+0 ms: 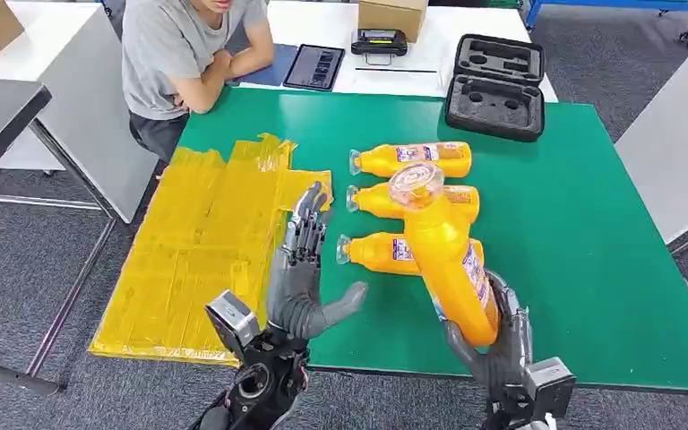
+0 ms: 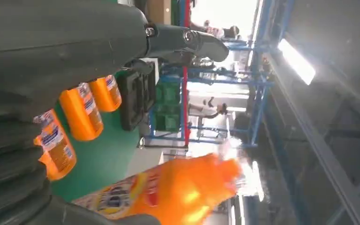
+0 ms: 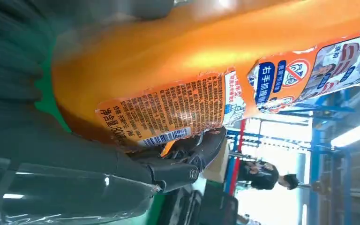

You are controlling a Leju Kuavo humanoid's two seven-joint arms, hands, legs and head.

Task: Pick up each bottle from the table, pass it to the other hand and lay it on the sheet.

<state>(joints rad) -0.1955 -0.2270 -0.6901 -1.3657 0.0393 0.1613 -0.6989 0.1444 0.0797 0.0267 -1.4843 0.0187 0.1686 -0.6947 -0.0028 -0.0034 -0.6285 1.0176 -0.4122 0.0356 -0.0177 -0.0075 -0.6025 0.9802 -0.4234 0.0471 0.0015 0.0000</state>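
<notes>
My right hand (image 1: 500, 339) grips the base of an orange bottle (image 1: 448, 258) and holds it tilted above the green table (image 1: 582, 233), clear cap up and leaning toward my left. The right wrist view shows its labelled body (image 3: 206, 70) against the fingers (image 3: 187, 159). My left hand (image 1: 303, 269) stands open beside it, fingers straight up and thumb out toward the bottle, a short gap apart; the held bottle (image 2: 168, 192) appears in the left wrist view. Three more orange bottles (image 1: 412, 159) (image 1: 372, 200) (image 1: 372, 252) lie side by side on the table. The yellow sheet (image 1: 206, 242) lies left of my left hand.
A person (image 1: 188, 54) sits at the far left corner with folded arms. A black foam case (image 1: 497, 85) rests on the table's far edge. Beyond it lie a tablet (image 1: 313, 67), a small device (image 1: 378, 41) and a cardboard box (image 1: 392, 14).
</notes>
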